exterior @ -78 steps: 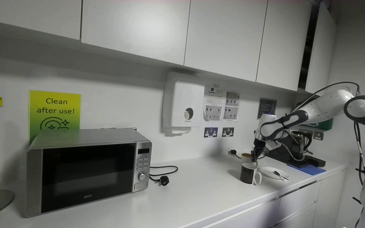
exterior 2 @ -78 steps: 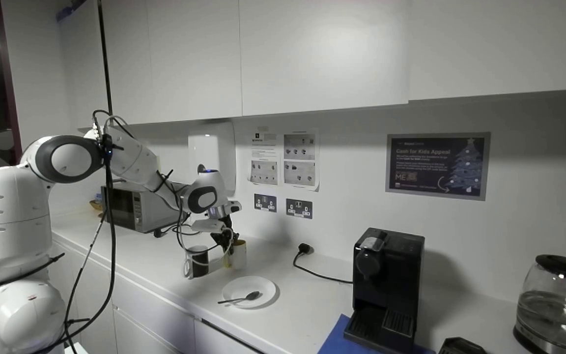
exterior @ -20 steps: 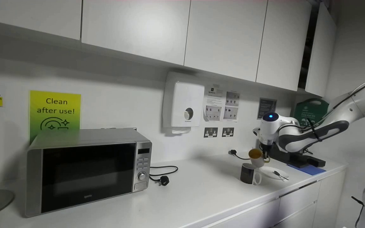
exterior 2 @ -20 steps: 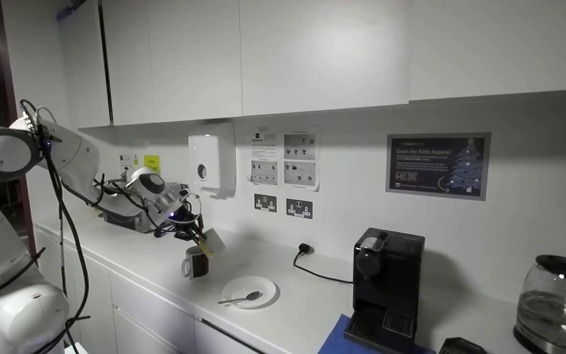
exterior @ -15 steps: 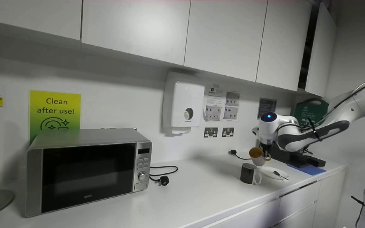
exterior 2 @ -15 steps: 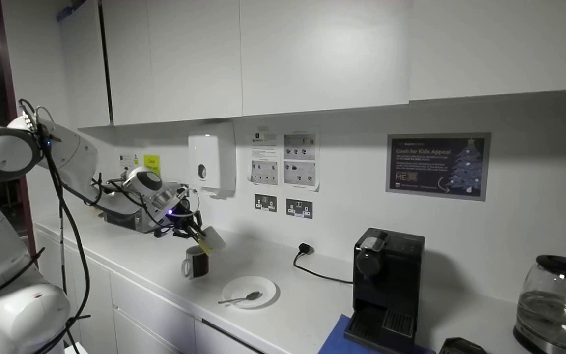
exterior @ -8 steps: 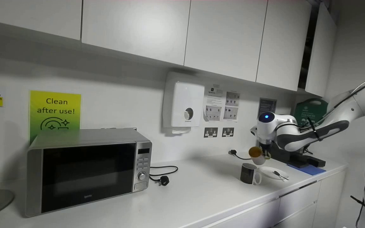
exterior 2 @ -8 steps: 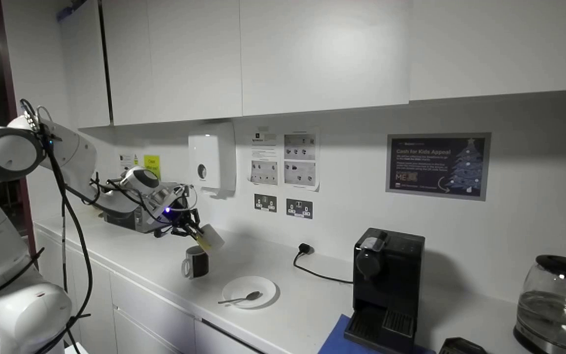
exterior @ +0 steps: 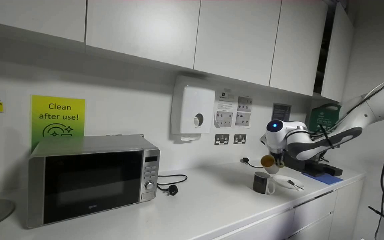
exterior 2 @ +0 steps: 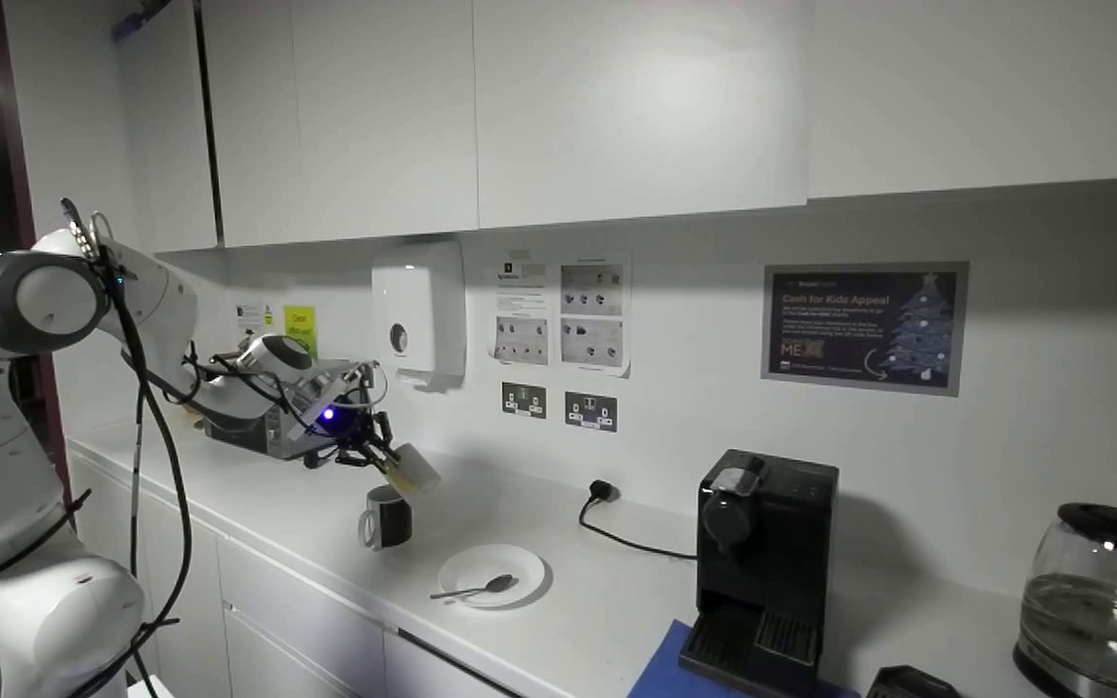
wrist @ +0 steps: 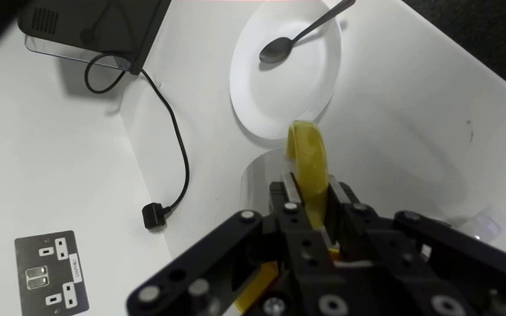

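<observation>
My gripper [exterior: 280,162] is shut on the yellow handle [wrist: 309,160] of a white mug [exterior: 272,169] with a yellow-orange inside. It holds the mug tilted above the counter, mouth leaning toward the microwave side; the mug also shows in an exterior view [exterior 2: 419,469]. In the wrist view the fingers [wrist: 291,188] stand on both sides of the handle, and part of the mug's white body [wrist: 257,180] shows behind. A black mug [exterior: 260,183] with a white handle stands upright just below and beside the held mug [exterior 2: 394,519]. A white plate [exterior 2: 481,562] with a spoon [exterior 2: 497,584] lies nearby.
A microwave [exterior: 92,186] stands along the counter. A black coffee machine [exterior 2: 762,562] on a blue mat [exterior 2: 660,664] and a glass jug [exterior 2: 1092,620] stand at the other end. A black plug [wrist: 153,216] and cable lie near the wall. Cabinets [exterior: 235,40] hang above.
About five seconds ago the white mug stood upright on the counter at the gripper; now it is raised and tilted. In the last second the hand has shifted slightly toward the microwave.
</observation>
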Controlling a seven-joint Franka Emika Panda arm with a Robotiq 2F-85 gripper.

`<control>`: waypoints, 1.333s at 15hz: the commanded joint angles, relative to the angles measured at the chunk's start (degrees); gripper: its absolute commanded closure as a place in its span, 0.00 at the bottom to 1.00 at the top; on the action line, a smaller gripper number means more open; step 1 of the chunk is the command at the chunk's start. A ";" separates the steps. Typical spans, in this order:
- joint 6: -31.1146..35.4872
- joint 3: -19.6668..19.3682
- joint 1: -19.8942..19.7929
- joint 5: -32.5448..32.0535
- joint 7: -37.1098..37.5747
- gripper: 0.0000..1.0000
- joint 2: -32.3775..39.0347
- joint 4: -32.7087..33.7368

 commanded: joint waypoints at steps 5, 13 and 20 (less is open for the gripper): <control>-7.41 0.60 1.84 -4.50 -0.34 0.96 3.82 4.68; -12.82 0.93 3.74 -6.64 -0.95 0.96 6.96 7.43; -17.06 1.56 4.98 -8.62 -1.52 0.96 9.59 9.88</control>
